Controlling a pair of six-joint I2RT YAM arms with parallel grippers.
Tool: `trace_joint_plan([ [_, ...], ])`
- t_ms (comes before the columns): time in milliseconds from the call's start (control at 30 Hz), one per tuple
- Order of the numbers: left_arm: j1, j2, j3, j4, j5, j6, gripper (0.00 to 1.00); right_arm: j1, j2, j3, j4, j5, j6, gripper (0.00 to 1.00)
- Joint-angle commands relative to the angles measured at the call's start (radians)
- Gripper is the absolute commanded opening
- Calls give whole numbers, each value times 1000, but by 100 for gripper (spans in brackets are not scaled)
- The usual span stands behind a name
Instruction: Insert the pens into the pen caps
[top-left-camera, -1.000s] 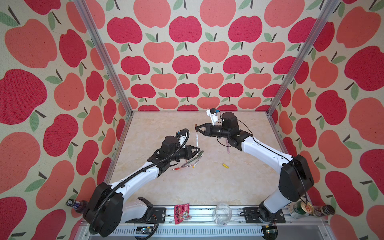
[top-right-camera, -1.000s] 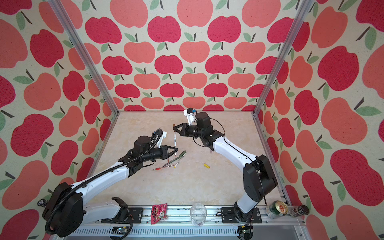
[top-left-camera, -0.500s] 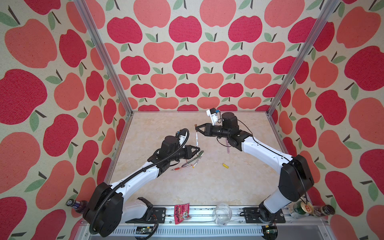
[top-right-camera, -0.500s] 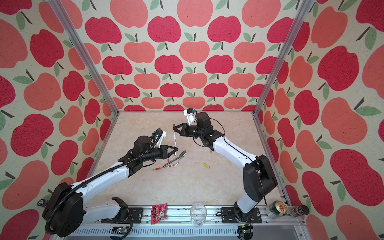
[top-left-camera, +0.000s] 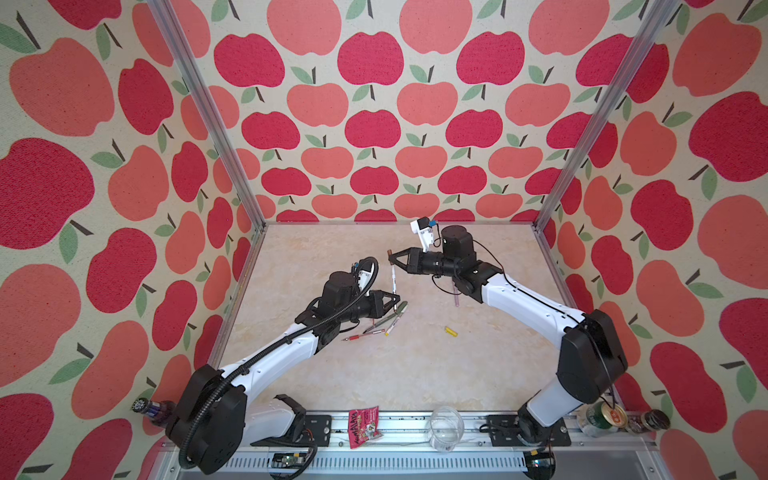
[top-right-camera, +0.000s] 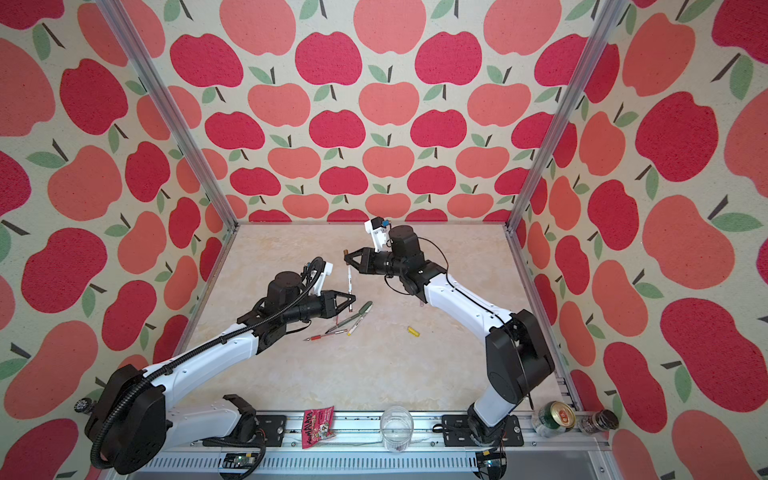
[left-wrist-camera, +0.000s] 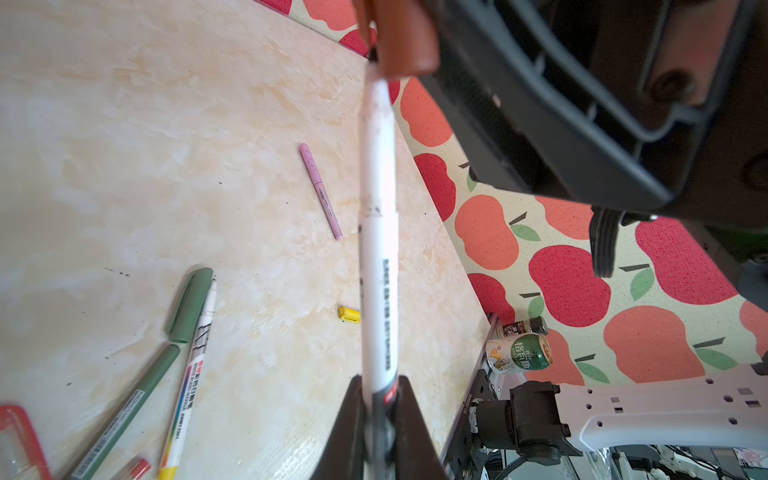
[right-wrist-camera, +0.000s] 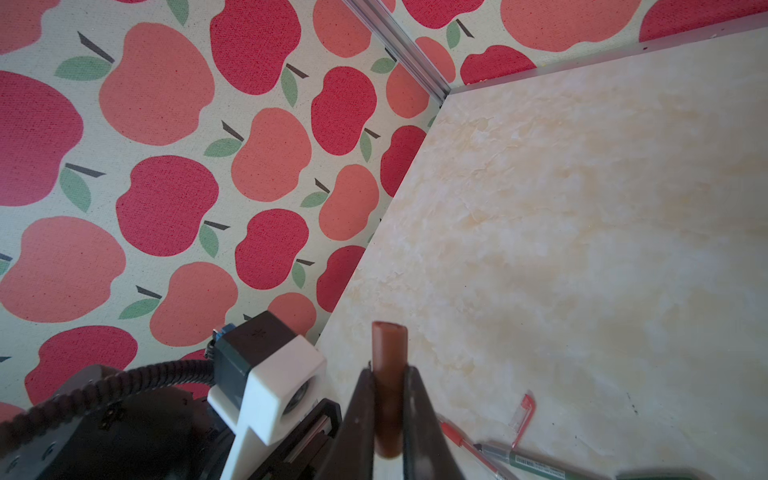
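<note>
My left hand (top-left-camera: 395, 297) clamped on the white pen (left-wrist-camera: 377, 257), my right hand (top-left-camera: 391, 258) pinching the brown cap (right-wrist-camera: 389, 361), pen tip meeting cap

White arm links (top-left-camera: 528, 303) w/ blk joints (top-left-camera: 590, 361) (ribbed blk cable (top-left-camera: 206, 401) along left arm (top-left-camera: 286, 353)).

Left wrist view: you cannot see the rear end of the white pen (left-wrist-camera: 376, 257). It is buried in the left gripper (left-wrist-camera: 380, 386) and cut by the frame edge. Its tip blurs into the brown cap (left-wrist-camera: 405, 41); seated or not, you cannot tell. The red cap (left-wrist-camera: 16, 419) is cropped at the edge. In a top view the right arm (top-left-camera: 519, 299) covers part of the lilac pen (top-left-camera: 456, 299).
</note>
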Motion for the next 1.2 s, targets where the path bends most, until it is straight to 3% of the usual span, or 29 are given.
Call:
trace_joint_plan([
  [0,1,-30,-9,18,-23,-7,8,6,-8,-16,-12,-1,-14,8],
  [1167,0,-83,-54,119,-77,-34,8,19,-34,-103,155,3,23,7],
])
